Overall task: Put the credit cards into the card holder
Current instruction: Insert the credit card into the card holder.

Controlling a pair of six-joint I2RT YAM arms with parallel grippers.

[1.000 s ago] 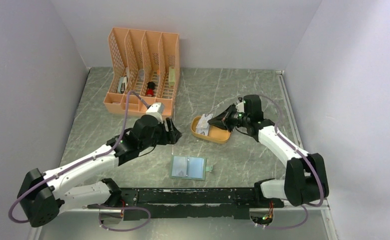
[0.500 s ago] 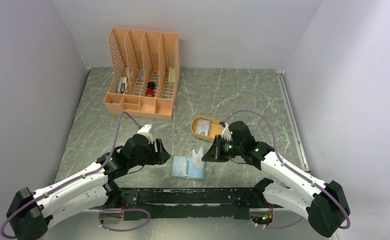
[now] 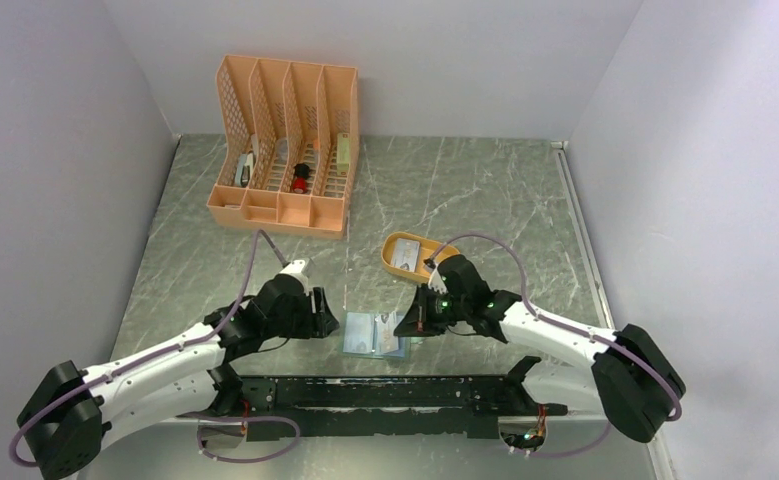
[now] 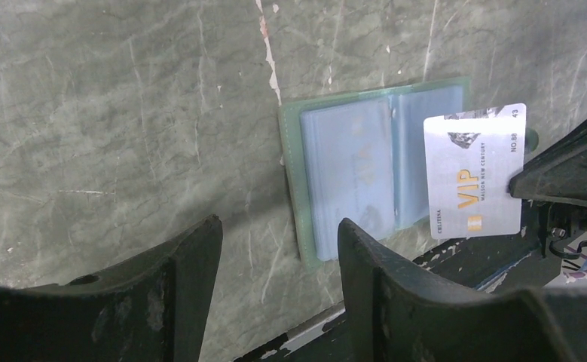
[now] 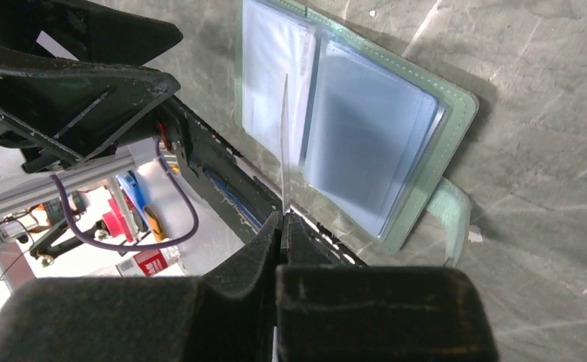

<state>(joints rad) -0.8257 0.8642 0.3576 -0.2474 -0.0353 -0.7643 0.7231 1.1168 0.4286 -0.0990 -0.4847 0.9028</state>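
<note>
Left wrist view gives the clearest look. The card holder (image 4: 350, 177) lies open and flat on the desk (image 4: 124, 113), close to its near edge, with the pale bluish sleeves facing up. My right jaws are clenched on a credit card (image 4: 475, 170), gripped by one edge. It is white with "VIP" printed in gold, and from here it covers the outer part of one sleeve page. The smaller print on it is too fine to read in full. My left jaws stand released with nothing between them, just beside the holder's opposite side, over bare desk.

From the right wrist camera the credit card shows only edge-on, as a thin pale line running out from the jaws over the middle of the sleeves. I cannot tell whether its far edge touches a sleeve or hangs just above it. The holder's snap tab (image 5: 452, 215) lies flat on the desk at one side.

From the top external camera the right jaws and the credit card hide much of the holder's right half. Behind them the mustard-yellow tray (image 3: 389, 250) holds a second credit card (image 3: 405, 257), its markings too small to make out. Part of the tray's near rim is cut off by my right arm (image 3: 545, 330). The peach lattice organizer (image 3: 235, 100) stands well apart at the back left. Small things sit in its slots, one of them red, all too small to name.
</note>
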